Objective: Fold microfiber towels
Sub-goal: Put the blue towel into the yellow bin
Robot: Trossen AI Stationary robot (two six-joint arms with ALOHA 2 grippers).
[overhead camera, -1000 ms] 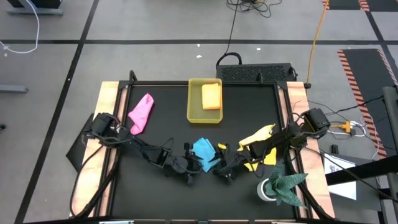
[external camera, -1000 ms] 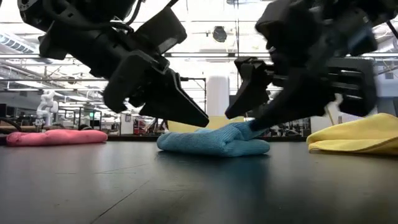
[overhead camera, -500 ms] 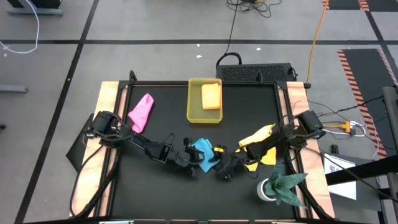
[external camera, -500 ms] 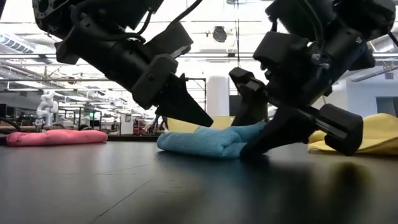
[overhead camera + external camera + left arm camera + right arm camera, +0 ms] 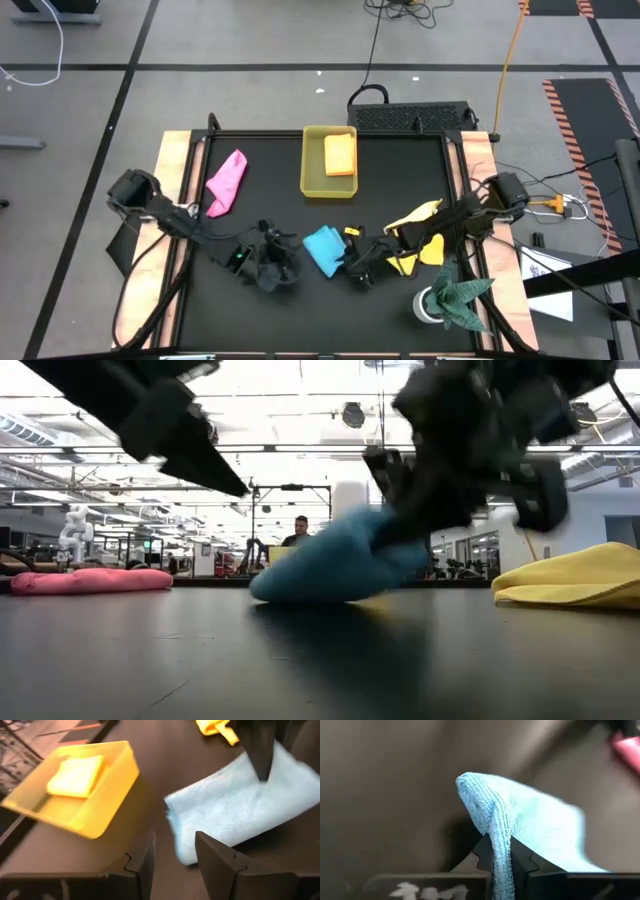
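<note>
We see the right gripper (image 5: 352,262) clenched on one edge of the light blue towel (image 5: 324,248), near the middle of the black table (image 5: 400,180). In the right wrist view a fold of that towel (image 5: 492,820) stands pinched between the two dark fingers (image 5: 520,865), rising straight up out of them. From the low view the towel's gripped side is lifted off the table while its other end rests on the surface, so the cloth slopes up toward the right gripper (image 5: 400,530).

The left gripper (image 5: 272,266) sits just beside the towel on its other side, apart from it, with its fingers (image 5: 215,855) spread and holding nothing; the towel (image 5: 240,805) lies just ahead of them.

Farther out, the yellow towel (image 5: 415,235) lies bunched under the right arm, close to the blue one. The pink towel (image 5: 227,182) lies well apart toward the table's left edge. The orange towel (image 5: 340,154) rests folded inside the yellow tray (image 5: 312,180) at the far side of the table. A potted green plant (image 5: 458,296) sits at the near right corner.
</note>
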